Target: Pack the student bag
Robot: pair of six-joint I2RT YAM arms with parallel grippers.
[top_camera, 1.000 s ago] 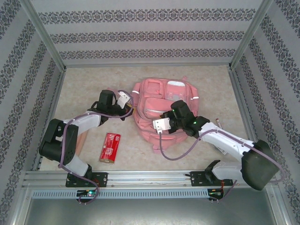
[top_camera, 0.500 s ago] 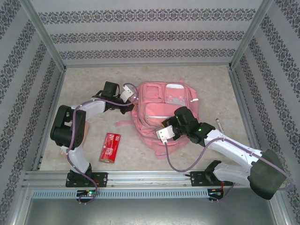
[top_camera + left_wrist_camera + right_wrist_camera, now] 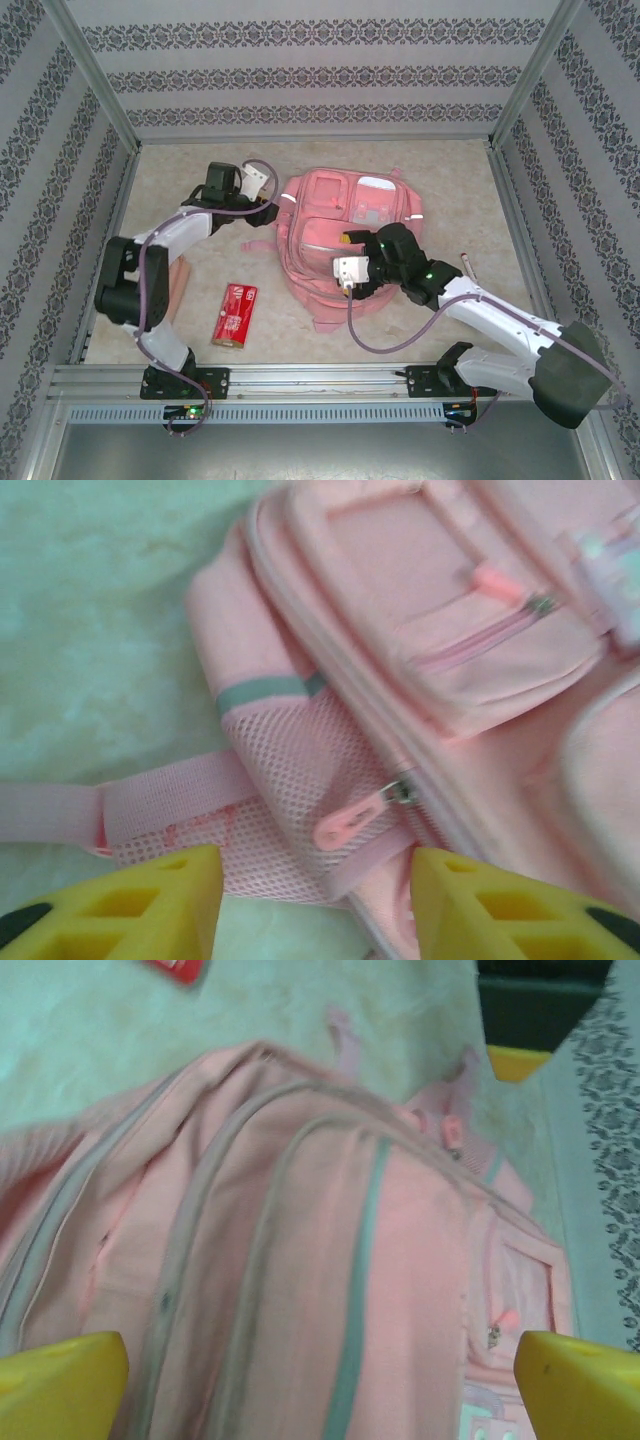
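Student bag [image 3: 345, 235] lies flat, front pockets up, on the table [image 3: 460, 190], with the red packet [image 3: 233, 314] off its near-left corner, apart from it. The left gripper [image 3: 315, 880] hangs just over the bag's left side by the mesh pocket [image 3: 300, 770], fingers spread, gripping nothing. The right gripper [image 3: 315, 1360] hovers above the bag's near half, fingers spread wide, empty.

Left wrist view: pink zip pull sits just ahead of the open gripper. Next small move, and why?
Probably move the left gripper away from the bag, toward the red packet. The student bag lies with its main zip open, and the red packet lies outside it.
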